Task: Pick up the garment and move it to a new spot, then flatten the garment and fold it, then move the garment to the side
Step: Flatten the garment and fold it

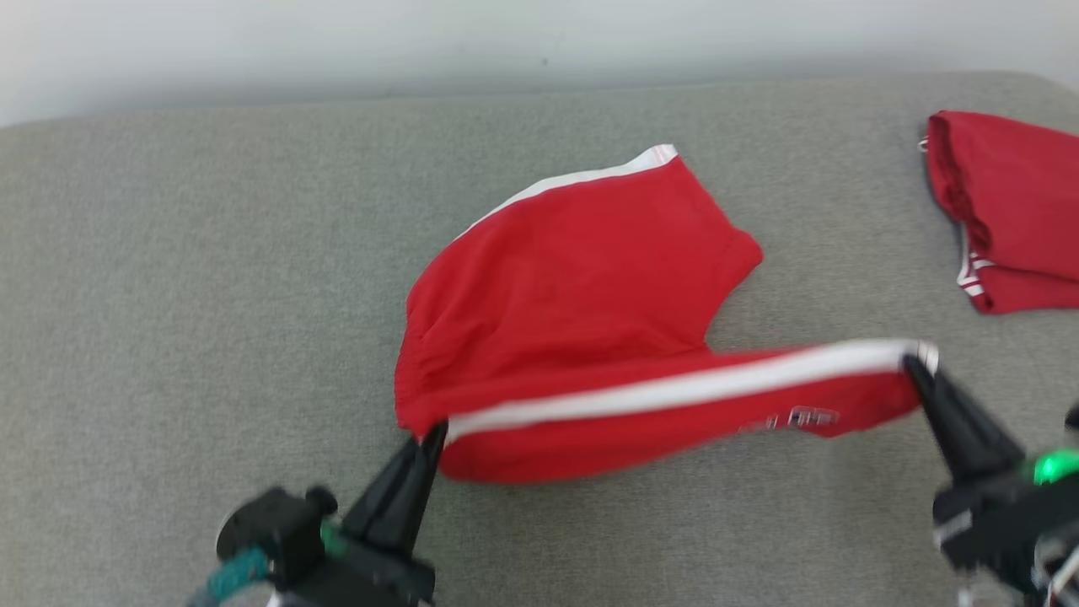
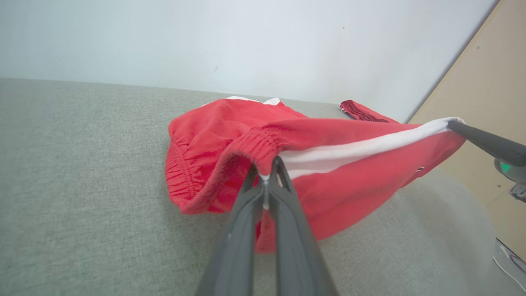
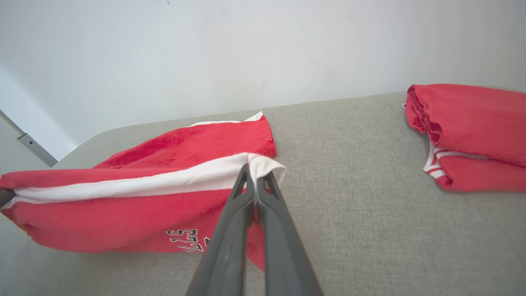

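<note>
Shorts [image 1: 582,295] strung taut between two shut pinches.

My left gripper [image 1: 432,433] is closed on the waistband corner, and my right gripper [image 1: 912,364] on the hem end of the white stripe [image 1: 683,386]. The rest of the shorts trails on the mat [image 1: 169,295] just beyond them. Both pinches look thin, so pulling the arms apart could slip one. Farther off, right of my right gripper, lies a second red garment [image 1: 1011,211] that a wide swing could snag.
</note>
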Available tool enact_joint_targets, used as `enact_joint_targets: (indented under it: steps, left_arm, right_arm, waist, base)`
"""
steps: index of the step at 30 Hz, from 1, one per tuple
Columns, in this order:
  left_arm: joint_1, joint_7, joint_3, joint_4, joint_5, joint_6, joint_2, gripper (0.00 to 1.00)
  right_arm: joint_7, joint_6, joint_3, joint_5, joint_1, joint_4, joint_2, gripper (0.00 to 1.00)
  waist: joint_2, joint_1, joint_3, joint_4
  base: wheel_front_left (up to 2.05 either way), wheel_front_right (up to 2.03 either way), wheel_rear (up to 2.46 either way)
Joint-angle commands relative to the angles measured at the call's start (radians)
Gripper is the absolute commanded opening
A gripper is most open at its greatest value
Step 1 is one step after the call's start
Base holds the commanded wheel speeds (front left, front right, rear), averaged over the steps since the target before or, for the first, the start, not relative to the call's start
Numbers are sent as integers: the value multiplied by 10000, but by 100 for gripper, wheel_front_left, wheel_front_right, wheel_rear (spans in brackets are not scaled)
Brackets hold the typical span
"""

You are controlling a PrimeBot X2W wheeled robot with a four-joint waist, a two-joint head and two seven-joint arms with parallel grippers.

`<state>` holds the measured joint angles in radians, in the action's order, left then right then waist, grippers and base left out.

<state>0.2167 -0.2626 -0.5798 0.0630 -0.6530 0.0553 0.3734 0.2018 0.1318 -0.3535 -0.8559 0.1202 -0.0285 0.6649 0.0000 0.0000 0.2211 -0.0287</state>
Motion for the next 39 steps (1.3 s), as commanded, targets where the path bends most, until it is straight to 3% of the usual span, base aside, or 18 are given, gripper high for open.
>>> enact_joint_targets:
  steps: [1,8,18,29,30,31,32,33,39]
  left_arm:
    - [544,-28,92,226,133,170,-173,0]
    - [2190,-28,645,1322,13,481,-825,0]
    - [4635,-28,828,3447,284,713,-1982,0]
    - [5670,-28,756,4548,516,750,-2664,0]
    - [5673,-28,668,4634,519,748,-2664,0]
    - [5689,-28,621,4672,539,741,-2661,28]
    - [5671,-28,607,4705,545,742,-2658,50]
    - [5615,-28,581,4731,563,742,-2644,100]
    - [4835,-28,797,4405,885,742,-2441,100]
  right_arm:
    - [-104,-28,-43,42,794,-254,4,0]
    - [-589,-28,-748,35,3616,-1444,-13,0]
    - [-1028,-28,-2214,-294,7933,-4943,-629,0]
    - [-759,-28,-3736,-695,10001,-7750,-1317,0]
    - [-688,-28,-3850,-762,10064,-7902,-1372,8]
    - [-637,-28,-3976,-813,10069,-8013,-1419,65]
    - [-597,-28,-4139,-866,10053,-8133,-1460,100]
    - [-547,-28,-4269,-928,10049,-8174,-1464,100]
    - [-110,-28,-5080,-1362,9623,-8110,-1215,100]
  waist:
    - [0,0,333,283]
    - [0,0,1063,708]
    - [0,0,2315,1616]
    - [0,0,2847,2095]
    - [0,0,2830,2099]
    - [0,0,2800,2090]
    - [0,0,2741,2068]
    - [0,0,2678,2038]
    - [0,0,2025,1813]
  base:
    - [0,0,0]
    - [0,0,0]
    - [0,0,0]
    - [0,0,0]
    - [0,0,0]
    - [0,0,0]
    - [0,0,0]
    - [0,0,0]
    - [0,0,0]
